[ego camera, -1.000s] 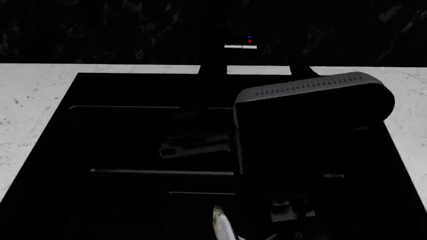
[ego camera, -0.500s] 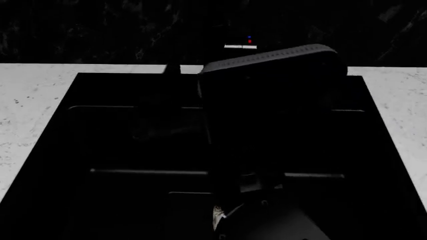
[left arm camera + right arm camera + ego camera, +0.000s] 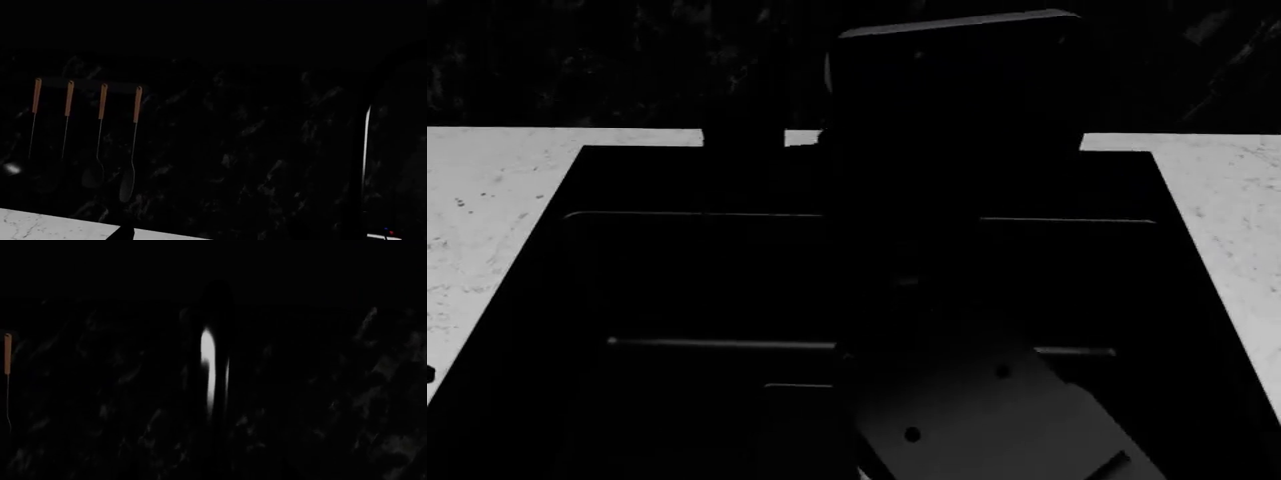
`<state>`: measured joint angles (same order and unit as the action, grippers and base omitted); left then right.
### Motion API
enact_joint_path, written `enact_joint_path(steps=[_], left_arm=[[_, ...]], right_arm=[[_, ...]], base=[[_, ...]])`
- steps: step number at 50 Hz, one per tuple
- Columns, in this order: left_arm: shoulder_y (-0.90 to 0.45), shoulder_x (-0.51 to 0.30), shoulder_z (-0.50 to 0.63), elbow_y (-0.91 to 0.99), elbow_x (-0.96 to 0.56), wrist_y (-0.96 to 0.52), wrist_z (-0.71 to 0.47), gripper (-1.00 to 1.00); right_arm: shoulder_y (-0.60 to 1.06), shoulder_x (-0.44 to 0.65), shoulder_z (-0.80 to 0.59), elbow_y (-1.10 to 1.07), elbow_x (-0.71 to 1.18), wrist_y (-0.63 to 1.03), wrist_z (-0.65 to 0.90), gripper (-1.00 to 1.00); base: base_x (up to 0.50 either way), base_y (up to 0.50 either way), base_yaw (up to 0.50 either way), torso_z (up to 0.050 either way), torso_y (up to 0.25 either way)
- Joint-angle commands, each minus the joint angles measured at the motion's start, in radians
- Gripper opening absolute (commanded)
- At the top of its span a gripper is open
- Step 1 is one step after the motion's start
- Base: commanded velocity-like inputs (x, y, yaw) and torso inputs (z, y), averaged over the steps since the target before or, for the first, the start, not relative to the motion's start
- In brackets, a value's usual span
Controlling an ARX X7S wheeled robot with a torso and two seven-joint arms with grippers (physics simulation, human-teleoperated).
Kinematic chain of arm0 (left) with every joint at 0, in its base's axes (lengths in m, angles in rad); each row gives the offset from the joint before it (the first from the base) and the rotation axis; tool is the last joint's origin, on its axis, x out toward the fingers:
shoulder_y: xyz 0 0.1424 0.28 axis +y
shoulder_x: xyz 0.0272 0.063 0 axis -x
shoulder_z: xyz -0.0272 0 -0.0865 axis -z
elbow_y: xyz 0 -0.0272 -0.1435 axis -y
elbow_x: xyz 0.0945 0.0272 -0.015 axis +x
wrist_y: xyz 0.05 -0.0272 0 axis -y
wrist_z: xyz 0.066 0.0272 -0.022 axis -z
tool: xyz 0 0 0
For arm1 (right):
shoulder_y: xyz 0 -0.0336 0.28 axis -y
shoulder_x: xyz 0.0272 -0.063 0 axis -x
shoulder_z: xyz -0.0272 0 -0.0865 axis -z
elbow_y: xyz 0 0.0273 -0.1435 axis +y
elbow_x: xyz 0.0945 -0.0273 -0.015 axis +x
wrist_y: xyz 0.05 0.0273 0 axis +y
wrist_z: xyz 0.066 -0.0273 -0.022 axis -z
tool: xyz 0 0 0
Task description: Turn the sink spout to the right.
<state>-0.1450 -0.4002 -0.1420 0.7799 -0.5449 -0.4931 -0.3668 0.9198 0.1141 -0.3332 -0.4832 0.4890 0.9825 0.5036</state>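
Observation:
The scene is very dark. The sink spout [image 3: 208,370] shows in the right wrist view as a black upright post with a bright glint, straight ahead against the dark marbled wall. In the left wrist view the sink spout [image 3: 365,150] stands at the far edge, its pale bar with red and blue dots [image 3: 385,235] just in frame. In the head view my dark arm block [image 3: 954,80] covers the spout. One dark fingertip [image 3: 124,233] shows over the white counter in the left wrist view. Neither gripper's jaws can be made out.
The black sink basin [image 3: 694,280] is set in a white speckled counter [image 3: 494,200]. A pale grey arm link [image 3: 988,420] fills the lower middle. Several wooden-handled utensils [image 3: 102,100] hang on the back wall. A small dark shape [image 3: 742,132] sits at the sink's back edge.
The dark arm block has moved up and toward the back wall and now hides the spout's pale bar. The grey arm link has come into the lower view, covering the small fish.

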Motion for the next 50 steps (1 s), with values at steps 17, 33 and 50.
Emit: enact_joint_path(steps=[17, 33, 50], left_arm=[[0.002, -0.012, 0.008, -0.010, -0.008, 0.007, 0.003, 1.00], [0.008, -0.012, 0.019, -0.013, -0.003, 0.015, 0.001, 1.00], [0.021, -0.016, 0.031, -0.022, 0.008, 0.033, 0.008, 1.00]], right_arm=[[0.120, -0.023, -0.053, 0.184, -0.021, -0.081, -0.014, 1.00], [0.128, -0.021, -0.063, 0.199, -0.004, -0.100, 0.002, 1.00], [0.212, -0.038, -0.110, 0.378, -0.039, -0.227, -0.044, 1.00]], base=[[0.00, 0.00, 0.00, 0.000, 0.000], [0.00, 0.00, 0.00, 0.000, 0.000], [0.00, 0.00, 0.00, 0.000, 0.000]])
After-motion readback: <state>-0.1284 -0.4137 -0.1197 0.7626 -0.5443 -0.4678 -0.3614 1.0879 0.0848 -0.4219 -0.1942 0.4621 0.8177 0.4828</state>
